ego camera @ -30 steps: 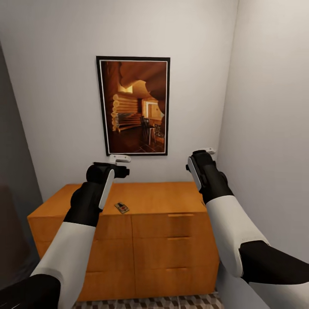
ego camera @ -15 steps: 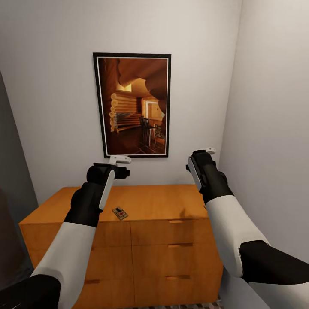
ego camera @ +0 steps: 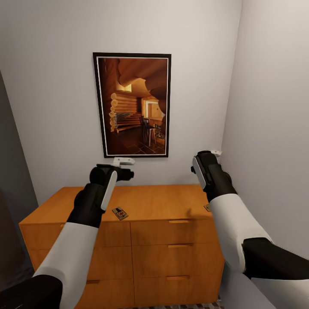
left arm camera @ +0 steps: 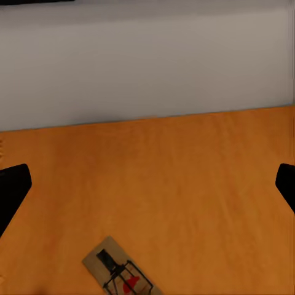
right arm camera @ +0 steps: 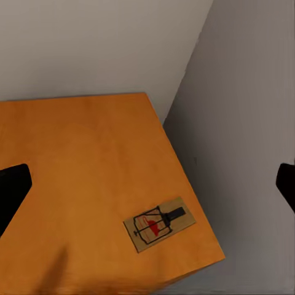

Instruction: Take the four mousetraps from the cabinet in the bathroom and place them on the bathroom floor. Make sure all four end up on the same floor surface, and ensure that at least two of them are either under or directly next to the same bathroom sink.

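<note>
Step in hand: positioning for the first pick. I stand facing the cabinet [ego camera: 146,214], both arms raised over its flat top, nothing in either claw.

Left gripper [left arm camera: 147,184]: released, fingertips wide apart at the edges of the wrist view, hovering above the top. One mousetrap [ego camera: 120,213] lies flat near the front edge, left of centre, just right of my left forearm; the left wrist view has it [left arm camera: 123,276] near me, short of the fingers.

Right gripper [right arm camera: 147,184]: released too, fingers spread. A second mousetrap [right arm camera: 160,223] lies flat by the cabinet's right edge near the front corner, close to the side wall; in the head view it [ego camera: 207,207] peeks out beside my right forearm.

Two traps visible; I cannot tell where the others are.

Next move, as I judge it: draw one claw back over its trap, lower, and close across the thin board. Flat and small, so the pinch must go low.
</note>
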### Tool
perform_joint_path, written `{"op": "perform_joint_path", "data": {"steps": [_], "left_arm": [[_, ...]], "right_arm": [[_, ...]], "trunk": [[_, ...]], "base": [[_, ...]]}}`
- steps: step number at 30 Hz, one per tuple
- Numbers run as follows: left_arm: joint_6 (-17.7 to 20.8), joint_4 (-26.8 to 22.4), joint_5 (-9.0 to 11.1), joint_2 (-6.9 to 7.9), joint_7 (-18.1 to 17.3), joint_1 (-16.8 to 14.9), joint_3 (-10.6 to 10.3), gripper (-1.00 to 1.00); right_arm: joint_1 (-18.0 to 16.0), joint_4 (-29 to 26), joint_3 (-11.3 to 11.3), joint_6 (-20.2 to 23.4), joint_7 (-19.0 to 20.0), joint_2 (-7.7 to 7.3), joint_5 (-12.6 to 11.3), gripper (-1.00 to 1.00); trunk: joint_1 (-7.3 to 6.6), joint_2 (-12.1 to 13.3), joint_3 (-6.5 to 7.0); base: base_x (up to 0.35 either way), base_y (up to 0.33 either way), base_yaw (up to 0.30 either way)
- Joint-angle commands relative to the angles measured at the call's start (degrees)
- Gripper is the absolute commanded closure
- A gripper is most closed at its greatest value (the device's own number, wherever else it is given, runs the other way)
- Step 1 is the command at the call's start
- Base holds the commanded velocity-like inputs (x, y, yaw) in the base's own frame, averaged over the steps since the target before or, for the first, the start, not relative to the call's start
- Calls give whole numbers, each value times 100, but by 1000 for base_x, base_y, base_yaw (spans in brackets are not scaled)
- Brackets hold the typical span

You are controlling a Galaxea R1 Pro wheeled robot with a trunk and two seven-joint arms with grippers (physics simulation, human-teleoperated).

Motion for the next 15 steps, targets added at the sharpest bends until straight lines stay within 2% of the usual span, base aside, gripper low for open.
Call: {"op": "perform_joint_path", "data": {"steps": [1, 3, 5, 9, 15], "left_arm": [[23, -31, -13, 3, 27, -4, -5, -100], [23, -80, -4, 9, 27, -3, -3, -100], [26, -103, 54, 11, 29, -3, -3, -100], [30, -126, 186, 13, 33, -3, -3, -100], [31, -139, 384, 14, 35, -3, -2, -100]], "right_arm": [[24, 30, -38, 34, -23, 36, -3, -100], [68, -36, -87, 34, 44, 101, 51, -100], [87, -100, -20, 34, 109, 155, 105, -100], [105, -191, 108, 34, 237, 155, 228, -100], [110, -224, 301, 34, 425, 155, 254, -100]], "trunk": [[0, -5, -8], [0, -5, -8], [0, -5, -8], [0, -5, -8], [0, -5, -8]], "base": [[0, 0, 0], [0, 0, 0], [0, 0, 0], [0, 0, 0], [0, 0, 0]]}}
